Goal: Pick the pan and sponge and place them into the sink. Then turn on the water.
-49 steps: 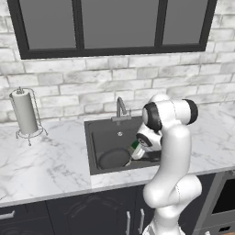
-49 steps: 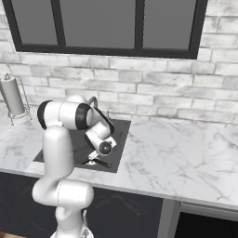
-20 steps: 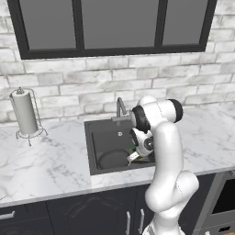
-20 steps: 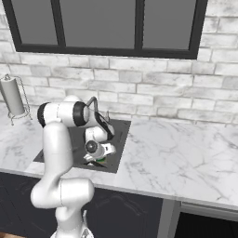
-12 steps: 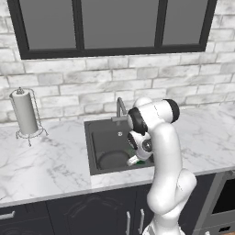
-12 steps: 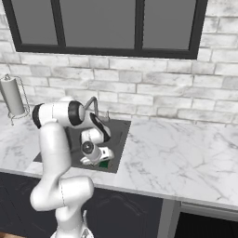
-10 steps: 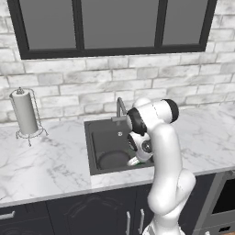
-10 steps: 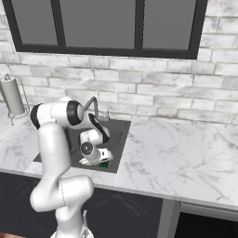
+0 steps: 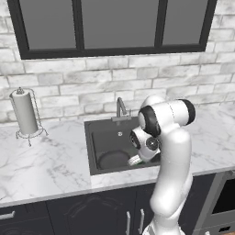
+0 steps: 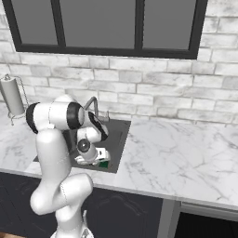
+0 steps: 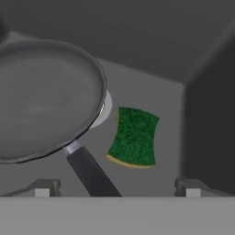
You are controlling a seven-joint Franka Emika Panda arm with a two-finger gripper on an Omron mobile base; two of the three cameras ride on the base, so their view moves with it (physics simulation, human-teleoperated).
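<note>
Hand cam: sponge (image 11: pixel 134 136) flat on sink (image 11: pixel 151 59) floor beside pan (image 11: pixel 46 98), gripper (image 11: pixel 117 187) released, holding nothing. Left base cam adds faucet (image 9: pixel 120 108), paper towel holder (image 9: pixel 25 117).

No readable text, labels, brand names, numbers or signs appear anywhere in these pictures.
</note>
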